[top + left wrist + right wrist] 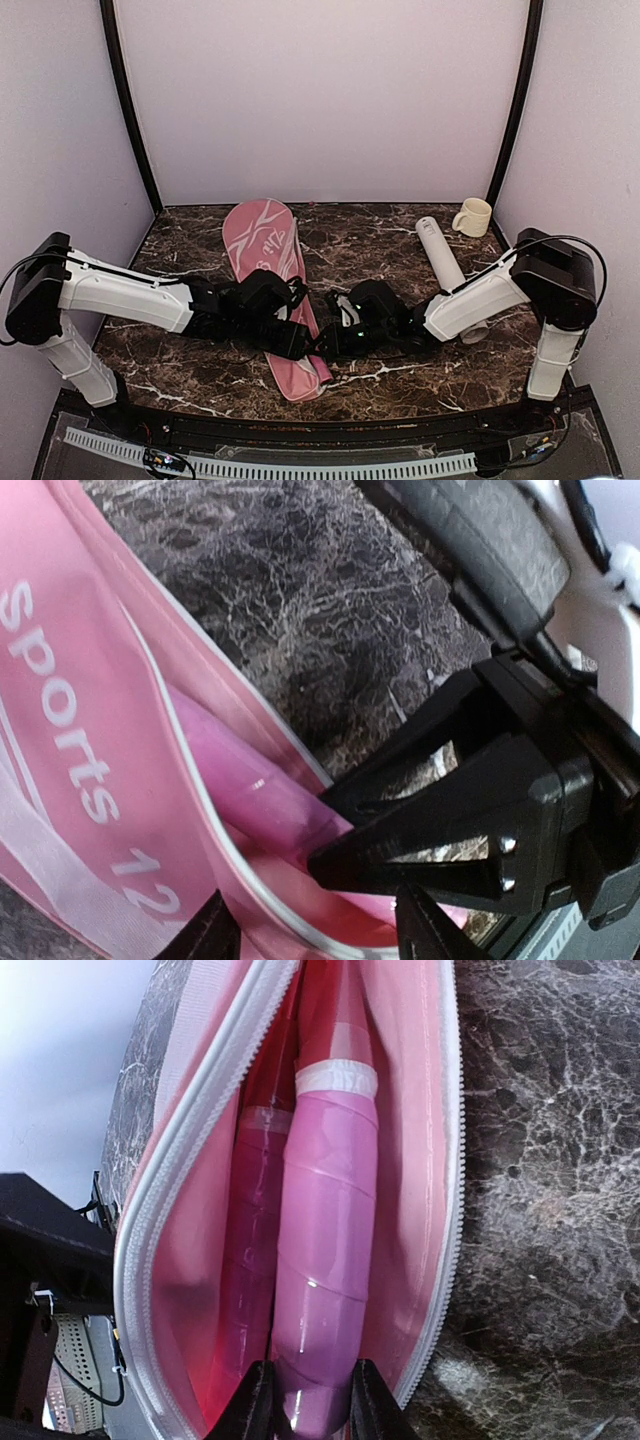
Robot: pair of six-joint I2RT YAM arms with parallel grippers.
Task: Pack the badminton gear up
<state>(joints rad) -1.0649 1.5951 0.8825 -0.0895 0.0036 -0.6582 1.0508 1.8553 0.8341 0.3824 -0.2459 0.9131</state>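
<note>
Top external, left arm, right arm stretched low inward, right hand clamped on racquet handle, left hand apart

Pink lettered racquet cover lies flat, zipper mouth gaping; a pink-wrapped racquet handle lies inside, a second handle just beside it. White tube lies on its side, well apart.

Even, diffuse lighting from above, weak shadows; mild glare on pink handle — close-range softness in both wrist views.
</note>
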